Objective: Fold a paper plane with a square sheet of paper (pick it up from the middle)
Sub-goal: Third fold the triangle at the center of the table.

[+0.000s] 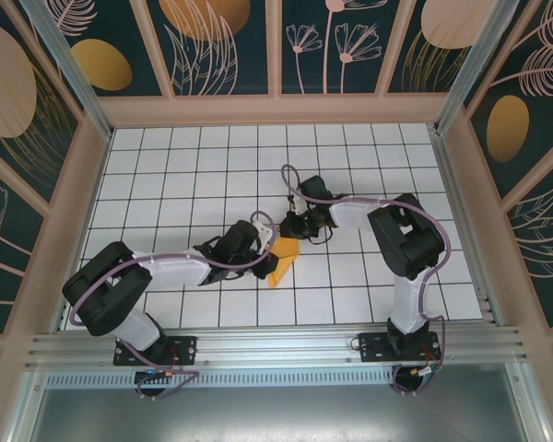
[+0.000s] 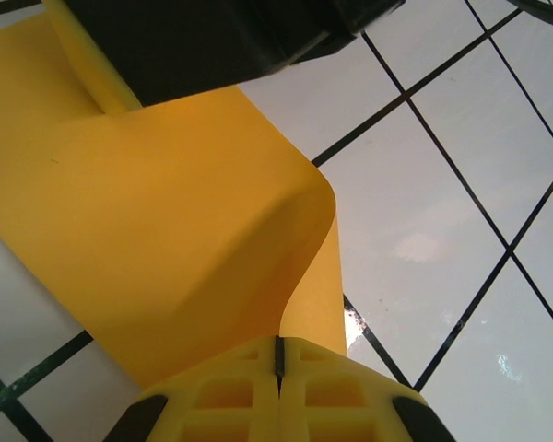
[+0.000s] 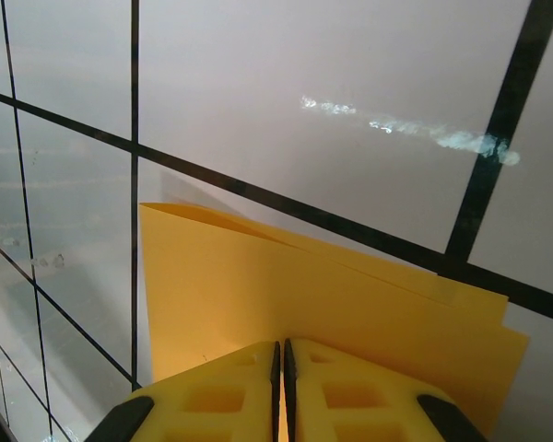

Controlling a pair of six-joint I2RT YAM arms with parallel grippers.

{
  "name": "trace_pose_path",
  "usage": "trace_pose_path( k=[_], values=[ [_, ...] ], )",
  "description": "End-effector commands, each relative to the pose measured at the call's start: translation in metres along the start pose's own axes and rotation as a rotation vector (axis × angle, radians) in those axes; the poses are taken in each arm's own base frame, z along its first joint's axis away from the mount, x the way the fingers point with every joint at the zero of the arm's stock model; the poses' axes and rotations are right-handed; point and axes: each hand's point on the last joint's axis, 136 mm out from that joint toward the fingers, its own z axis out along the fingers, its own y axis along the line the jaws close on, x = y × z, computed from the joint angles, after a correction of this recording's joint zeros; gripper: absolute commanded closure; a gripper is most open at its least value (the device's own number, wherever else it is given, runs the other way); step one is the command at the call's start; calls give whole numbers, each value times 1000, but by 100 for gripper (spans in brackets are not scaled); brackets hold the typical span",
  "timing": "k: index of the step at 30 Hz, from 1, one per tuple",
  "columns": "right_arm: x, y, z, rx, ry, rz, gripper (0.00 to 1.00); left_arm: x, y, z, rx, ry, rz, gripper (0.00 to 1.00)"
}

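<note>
Left claw (image 2: 278, 357) pinches paper (image 1: 281, 267) stretched near-to-far.

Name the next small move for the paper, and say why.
Probably ease the paper down onto the table to flatten it. Only the left gripper is shut on it, and it is doubled over but bulges in a loose curve rather than a sharp crease.

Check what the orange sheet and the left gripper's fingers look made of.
The orange sheet looks like thin matte paper: it curls and shows layered folds. The left gripper's fingers look like yellow plastic, moulded or printed: recessed square pockets, dull finish.
</note>
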Motion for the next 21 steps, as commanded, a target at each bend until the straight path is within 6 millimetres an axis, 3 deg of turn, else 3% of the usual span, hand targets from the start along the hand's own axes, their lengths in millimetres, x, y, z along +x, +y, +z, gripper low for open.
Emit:
trace_pose_path(
  k=[1,12,21],
  values=[
    [14,-9,9,17,55,17,86,-12,-5,0,37,-19,39,100],
    [13,-9,9,16,52,23,85,-15,6,4,11,-12,57,100],
    [14,-10,8,20,50,33,85,-7,17,7,-31,5,56,99]
  ],
)
